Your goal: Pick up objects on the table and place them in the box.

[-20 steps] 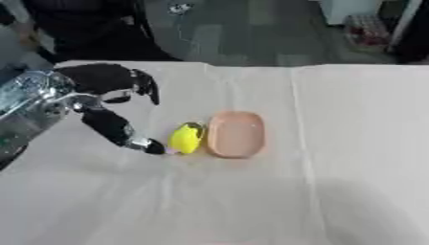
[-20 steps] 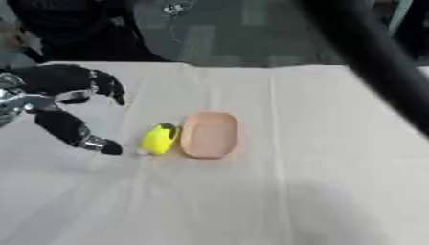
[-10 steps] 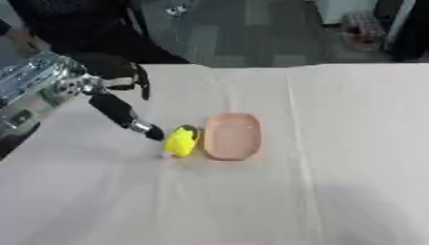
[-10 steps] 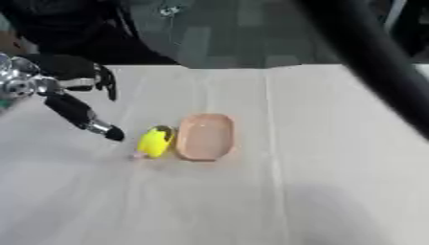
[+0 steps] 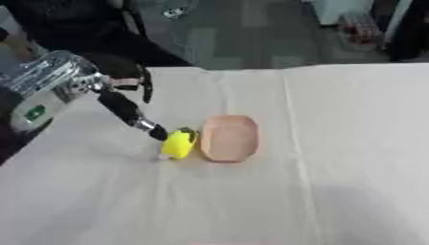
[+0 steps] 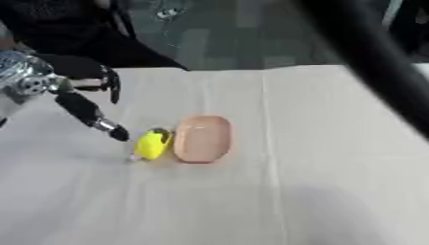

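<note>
On the left, the left hand (image 5: pixel 117 88) reaches in over the white-clothed counter (image 5: pixel 335 143). One finger is stretched out, its tip at or just beside the yellow object (image 5: pixel 178 143); the other fingers hang curled, and the hand grasps nothing. Just right of the object lies the shallow pink box (image 5: pixel 227 138), seemingly empty, so in my judgement pickup and placing remain undone.

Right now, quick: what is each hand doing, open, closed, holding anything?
Left hand: open, one straight digit reaching down to the yellow object beside the pink box, nothing held.
Right hand: not visible in either view.
</note>
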